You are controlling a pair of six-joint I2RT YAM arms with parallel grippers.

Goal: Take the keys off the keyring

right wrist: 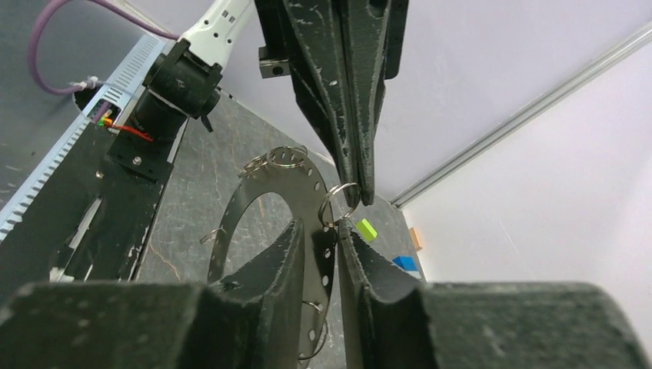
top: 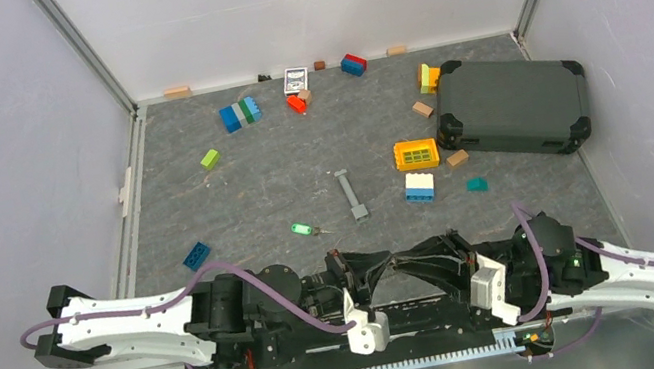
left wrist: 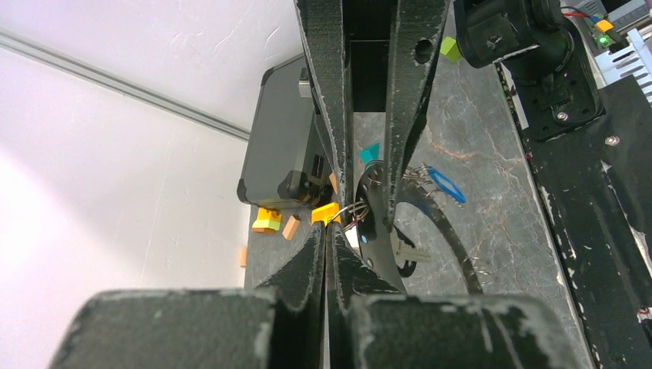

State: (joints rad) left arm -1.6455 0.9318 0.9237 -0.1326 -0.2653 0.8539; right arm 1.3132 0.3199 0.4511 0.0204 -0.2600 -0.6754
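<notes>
Black-fingered and pressed flat together, pinching the thin wire keyring [right wrist: 342,202] by its upper edge with the left gripper [right wrist: 360,191]. Meeting the right gripper [right wrist: 321,231] tip to tip above the near middle of the table [top: 252,187], just beyond the arm bases. Straddling a dark perforated metal hoop [right wrist: 304,177] with the right fingers, with only a narrow gap between them; not showing clearly whether those pads are clamping the hoop or merely flanking it. Hanging the keyring off the hoop's edge, right beside the right fingertips. Carrying more small wire rings [right wrist: 286,157] along the hoop's rim. Dangling what looks like a silvery key [left wrist: 407,251] low beside the hoop in the left wrist view.

Lying apart from all this, flat on the table left of the grippers and a little farther out: a green-headed key [top: 300,229], with its small silver end to the right. Resting farther out: a long grey metal bar [top: 351,193], a yellow grid block [top: 416,153] to its right, and a dark hard case [top: 512,106] at the far right.
</notes>
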